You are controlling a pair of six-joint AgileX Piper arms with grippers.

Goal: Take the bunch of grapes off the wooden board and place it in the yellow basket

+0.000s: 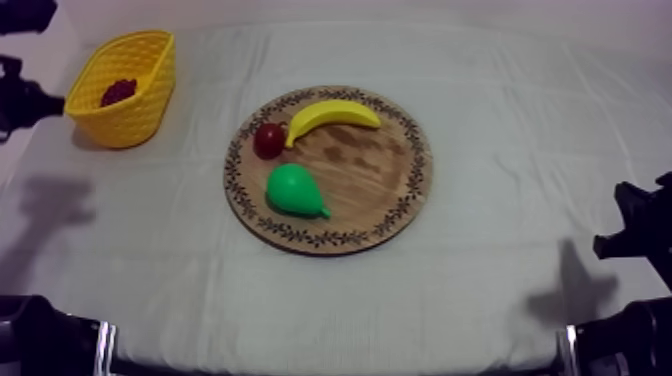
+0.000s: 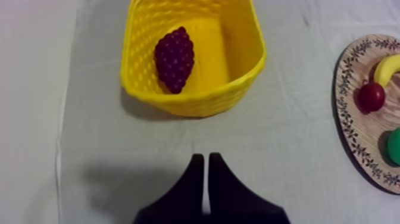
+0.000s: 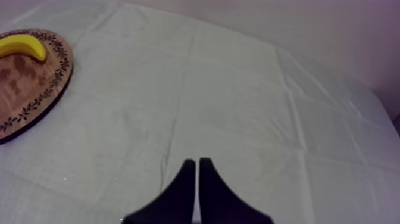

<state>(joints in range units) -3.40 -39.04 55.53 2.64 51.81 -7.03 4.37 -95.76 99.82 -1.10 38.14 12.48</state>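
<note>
Bunch of grapes (image 2: pixel 174 59) lying inside yellow basket (image 2: pixel 253 56); left gripper (image 2: pixel 206 159), fingers together, over cloth (image 2: pixel 286 131) nearby.

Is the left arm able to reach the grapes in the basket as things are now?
Probably yes. The bunch of grapes lies uncovered in the open yellow basket, straight ahead of the left gripper, with bare cloth between. The gripper is shut, so it must open first.

- The yellow latticed plastic basket (image 2: pixel 196 102) stood upright ahead of the left gripper (image 2: pixel 206 158), clear of its fingertips.
- The dark purple knobbly bunch of grapes (image 2: pixel 174 58) lay inside it.
- The round wooden board with patterned rim (image 2: pixel 356 140) lay flat, ahead-right of that gripper.
</note>
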